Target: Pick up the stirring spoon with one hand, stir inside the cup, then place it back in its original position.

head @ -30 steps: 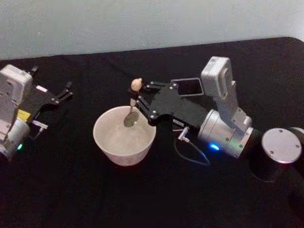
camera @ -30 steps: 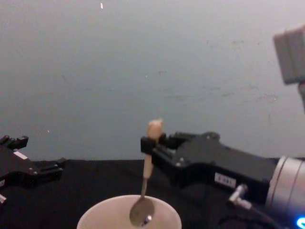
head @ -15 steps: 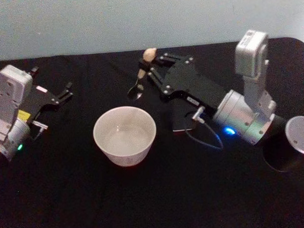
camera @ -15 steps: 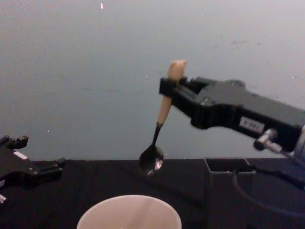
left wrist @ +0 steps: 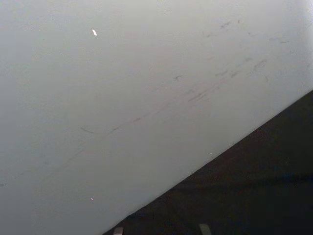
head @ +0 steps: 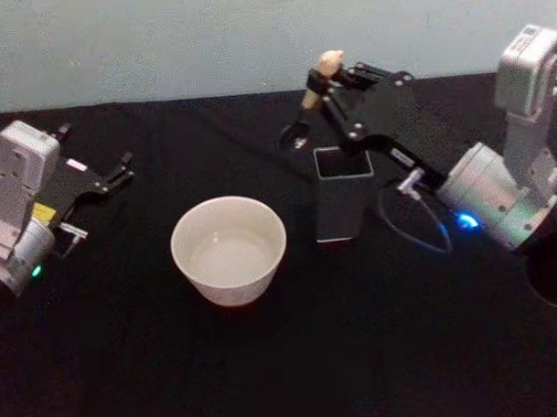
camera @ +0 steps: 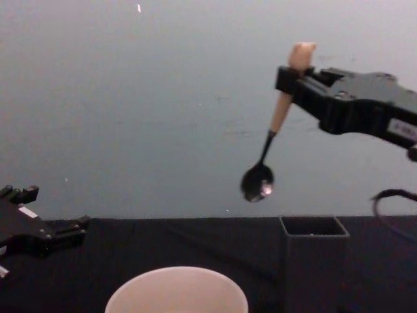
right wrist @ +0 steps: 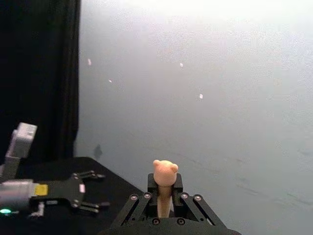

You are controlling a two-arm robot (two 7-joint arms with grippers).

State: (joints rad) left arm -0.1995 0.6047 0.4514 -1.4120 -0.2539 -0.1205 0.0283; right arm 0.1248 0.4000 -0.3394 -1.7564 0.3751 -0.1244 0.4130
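Note:
My right gripper (head: 316,86) is shut on the stirring spoon (head: 308,99), high above the table. It grips the beige handle just under the bear-head knob, which also stands up between the fingers in the right wrist view. The spoon (camera: 281,112) hangs tilted, its dark bowl lowest, just above and behind the far left side of the dark square holder (head: 340,202). The pale cup (head: 229,250) stands on the black table, left of the holder, with nothing inside. My left gripper (head: 95,148) rests parked and open at the far left.
The holder (camera: 314,261) stands right of the cup (camera: 176,290), with a small gap between them. A cable loops from my right wrist (head: 417,231) beside the holder. A pale wall runs close behind the table's back edge.
My right gripper has lifted the spoon out of the cup and carried it up, back and to the right, to a spot short of the holder. The left arm has not moved.

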